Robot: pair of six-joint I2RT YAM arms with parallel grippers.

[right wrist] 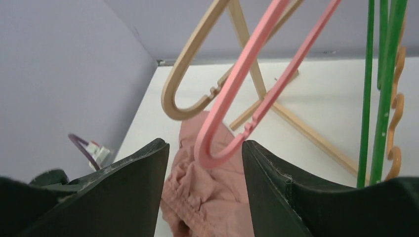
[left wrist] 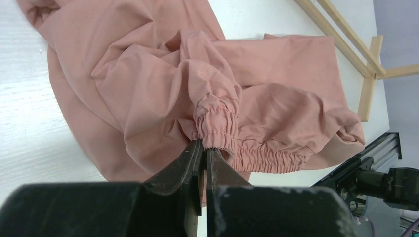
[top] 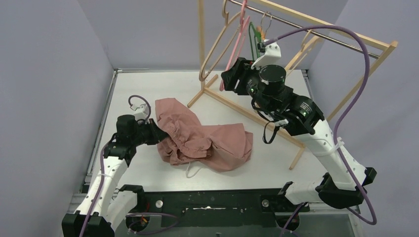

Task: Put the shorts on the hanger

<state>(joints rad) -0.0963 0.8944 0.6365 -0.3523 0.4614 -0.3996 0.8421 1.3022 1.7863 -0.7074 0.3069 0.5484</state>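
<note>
The dusty-pink shorts lie crumpled on the white table, the white drawstring trailing at the near edge. My left gripper is shut on the gathered waistband of the shorts at their left side. The pink hanger hangs from the wooden rack's rail. My right gripper is open, raised at the hanger's lower end; in the right wrist view the hanger's rounded corner sits between the two spread fingers, close to the right one, touching neither that I can see.
A beige hanger hangs left of the pink one; green and orange hangers hang to the right. The wooden rack's base bars cross the table behind the shorts. Grey walls enclose the table.
</note>
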